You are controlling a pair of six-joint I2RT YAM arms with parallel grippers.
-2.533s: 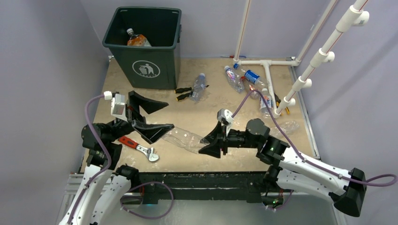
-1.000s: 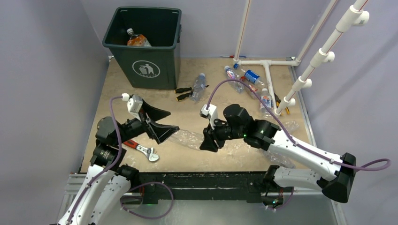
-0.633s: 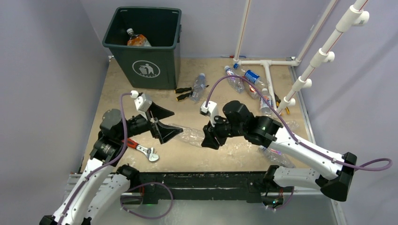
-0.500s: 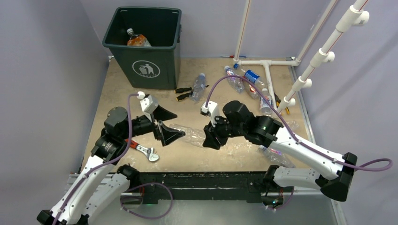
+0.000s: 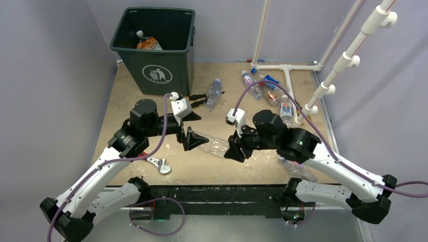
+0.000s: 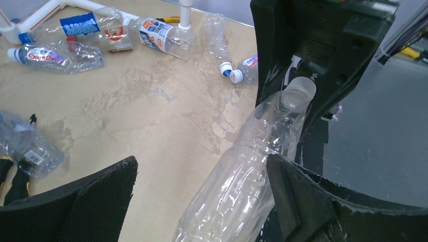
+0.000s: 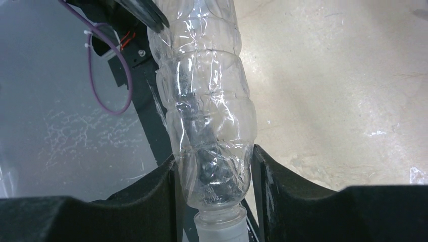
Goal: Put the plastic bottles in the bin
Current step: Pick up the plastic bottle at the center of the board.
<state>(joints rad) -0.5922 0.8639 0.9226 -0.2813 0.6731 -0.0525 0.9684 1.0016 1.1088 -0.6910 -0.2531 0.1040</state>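
Over tabletop (image 5: pixel 126 101), right end effector (image 5: pixel 233 150) clamps bottle (image 5: pixel 214 145), neck rightward; left end effector (image 5: pixel 193 127) gapes.

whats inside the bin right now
One bottle with an orange label lies inside the bin, toward its left side. The rest of the visible interior is dark. The near wall hides the front of the floor, so anything lying there cannot be seen.

I have the bin (image 5: pixel 151 55) at the far left of the counter (image 5: pixel 126 96), with a lone bottle (image 5: pixel 147 43) in it. The middle bottle (image 5: pixel 214 145) runs between the arms, its neck end between the right jaws and its other end between the left jaws. Most loose bottles (image 5: pixel 252 85) lie far right beside the pipe frame (image 5: pixel 288 83), and the wrench (image 5: pixel 160 164) lies near left.
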